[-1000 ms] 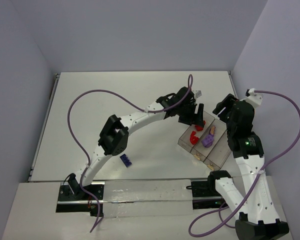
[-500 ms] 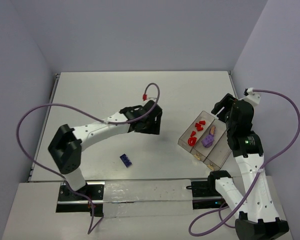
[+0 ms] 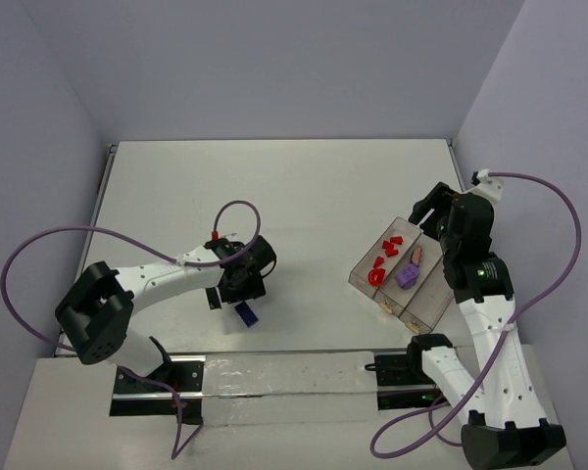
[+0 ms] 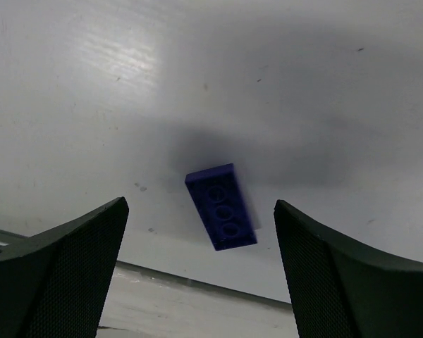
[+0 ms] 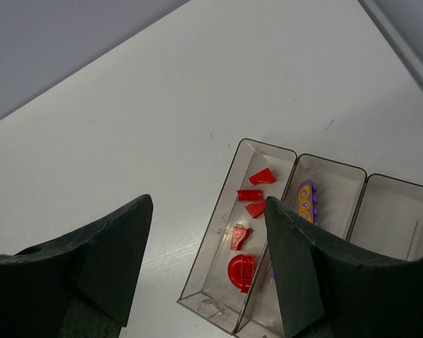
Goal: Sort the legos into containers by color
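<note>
A dark blue-violet brick lies on the white table near the front edge. In the left wrist view the brick sits flat on the table below and between my fingers. My left gripper is open and empty above it. The clear three-compartment tray stands at the right. Its left compartment holds several red pieces, one a half-disc. The middle compartment holds a light purple brick. My right gripper is open and empty, above the tray's far end.
The tray's third compartment looks empty. The table's front edge, with a lighter strip below it, runs just beyond the blue brick. Purple cables loop from both arms. Walls enclose the table on three sides.
My left arm has swung from over the tray back to the left and towards the front, and now hangs over the blue brick. The right arm has barely moved.
</note>
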Tool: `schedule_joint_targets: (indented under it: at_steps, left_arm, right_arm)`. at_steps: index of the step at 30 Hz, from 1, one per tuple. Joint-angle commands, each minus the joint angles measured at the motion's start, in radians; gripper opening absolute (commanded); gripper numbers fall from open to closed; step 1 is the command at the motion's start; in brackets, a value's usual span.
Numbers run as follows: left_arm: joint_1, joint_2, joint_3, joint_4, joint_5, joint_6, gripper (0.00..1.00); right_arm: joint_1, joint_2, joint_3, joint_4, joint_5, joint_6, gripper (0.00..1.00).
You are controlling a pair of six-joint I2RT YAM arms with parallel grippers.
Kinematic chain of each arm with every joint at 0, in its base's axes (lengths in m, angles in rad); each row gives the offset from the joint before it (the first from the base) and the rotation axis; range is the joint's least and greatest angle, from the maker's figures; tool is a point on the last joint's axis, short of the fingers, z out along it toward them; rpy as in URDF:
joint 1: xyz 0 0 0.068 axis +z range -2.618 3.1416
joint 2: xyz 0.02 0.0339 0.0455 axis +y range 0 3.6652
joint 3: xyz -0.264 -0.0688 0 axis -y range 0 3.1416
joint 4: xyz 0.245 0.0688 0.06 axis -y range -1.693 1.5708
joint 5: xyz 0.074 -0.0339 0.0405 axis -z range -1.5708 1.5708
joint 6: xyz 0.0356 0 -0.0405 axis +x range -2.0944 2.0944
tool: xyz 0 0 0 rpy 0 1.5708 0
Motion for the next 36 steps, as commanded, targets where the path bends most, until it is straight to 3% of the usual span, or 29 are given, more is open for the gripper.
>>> schedule_joint_targets:
  at_steps: [1, 10, 21, 27, 31, 36]
  left_arm:
    - [0.007, -0.037, -0.058, 0.021, 0.075, -0.114, 0.92]
    - [0.025, 0.02, -0.073, 0.091, 0.16, -0.077, 0.87]
    - [0.038, 0.091, -0.097, 0.168, 0.242, -0.032, 0.65]
    - [0.038, 0.097, -0.067, 0.165, 0.226, -0.007, 0.35]
    - [0.038, 0.116, 0.066, 0.152, 0.178, 0.056, 0.16]
    - [0.039, 0.263, 0.339, 0.148, 0.137, 0.147, 0.11]
  right_arm:
    - [-0.003, 0.003, 0.02, 0.042, -0.014, -0.005, 0.72]
    - [-0.004, 0.006, 0.017, 0.044, -0.021, -0.001, 0.73]
    - [-0.004, 0.003, 0.012, 0.044, -0.019, 0.0, 0.73]
    - [-0.004, -0.001, 0.013, 0.042, -0.013, -0.001, 0.73]
    - [-0.004, -0.001, 0.011, 0.043, -0.015, 0.001, 0.73]
    - [-0.004, -0.006, 0.007, 0.039, -0.021, 0.005, 0.73]
